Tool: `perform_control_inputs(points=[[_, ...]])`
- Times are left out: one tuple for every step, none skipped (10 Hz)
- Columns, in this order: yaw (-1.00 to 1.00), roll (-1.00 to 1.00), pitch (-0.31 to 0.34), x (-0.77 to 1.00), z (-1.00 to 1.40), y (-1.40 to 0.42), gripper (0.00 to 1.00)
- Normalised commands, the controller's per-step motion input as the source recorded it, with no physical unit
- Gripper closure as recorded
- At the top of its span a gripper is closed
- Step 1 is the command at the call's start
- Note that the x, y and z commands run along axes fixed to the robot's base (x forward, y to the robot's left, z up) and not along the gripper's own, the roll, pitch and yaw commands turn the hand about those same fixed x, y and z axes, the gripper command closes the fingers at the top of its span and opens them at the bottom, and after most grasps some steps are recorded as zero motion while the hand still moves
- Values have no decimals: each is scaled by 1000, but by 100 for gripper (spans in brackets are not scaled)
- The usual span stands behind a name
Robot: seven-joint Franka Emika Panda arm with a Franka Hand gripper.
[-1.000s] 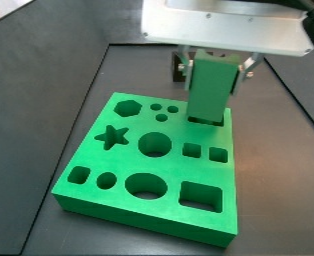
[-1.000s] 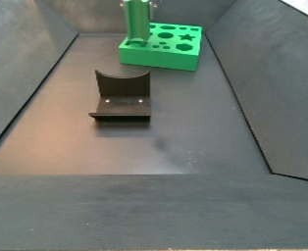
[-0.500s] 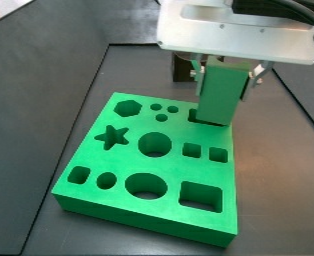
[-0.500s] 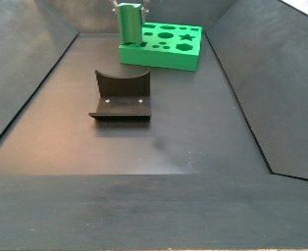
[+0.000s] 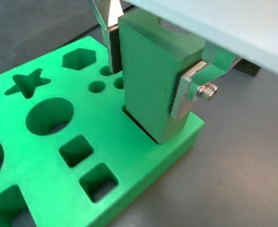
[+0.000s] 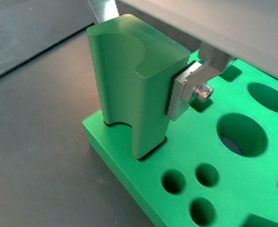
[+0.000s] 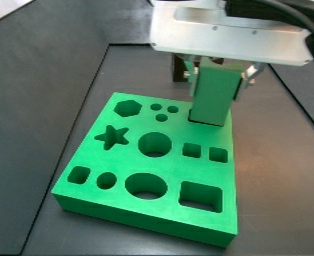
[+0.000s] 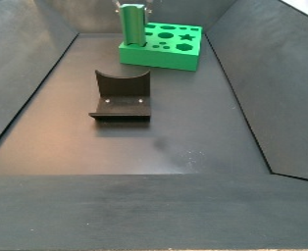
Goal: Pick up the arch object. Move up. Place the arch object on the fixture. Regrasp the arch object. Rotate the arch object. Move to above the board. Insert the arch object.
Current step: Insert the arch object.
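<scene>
My gripper (image 7: 216, 75) is over the far corner of the green board (image 7: 120, 170) and is shut on the arch object (image 7: 213, 95), a tall green block that stands upright with its lower end in a cutout of the board. In both wrist views the silver fingers (image 5: 189, 89) (image 6: 185, 89) clamp the arch object (image 5: 148, 75) (image 6: 124, 80) from two sides, and its curved notch shows. The board (image 5: 47, 142) (image 6: 242, 177) lies below. The dark fixture (image 8: 122, 93) stands on the floor apart from the board (image 8: 170, 49); the arch object (image 8: 129, 25) stands at the board's corner.
The board has star, hexagon, round and square cutouts (image 7: 153, 145). Dark tray walls (image 8: 32, 88) slope up on both sides of the floor.
The gripper with the arch object has shifted slightly sideways and a little lower at the board's far corner. The board and fixture have not moved.
</scene>
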Motion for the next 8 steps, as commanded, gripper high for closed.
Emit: perform_control_inputs(points=[[94,-1,-47,-234,-74,23,100],[86,0,-33,-177,-114,0,100],[60,-24,-20,0,-269,-17,100],[0,-26,-10,51,-517,-97,100],[0,0,-26,106,-589,-117,100],[3,0,0,217,-606,-129,100],[0,1,0,403,-654,-143,100],[0,0,0,337,-631,-14,100]])
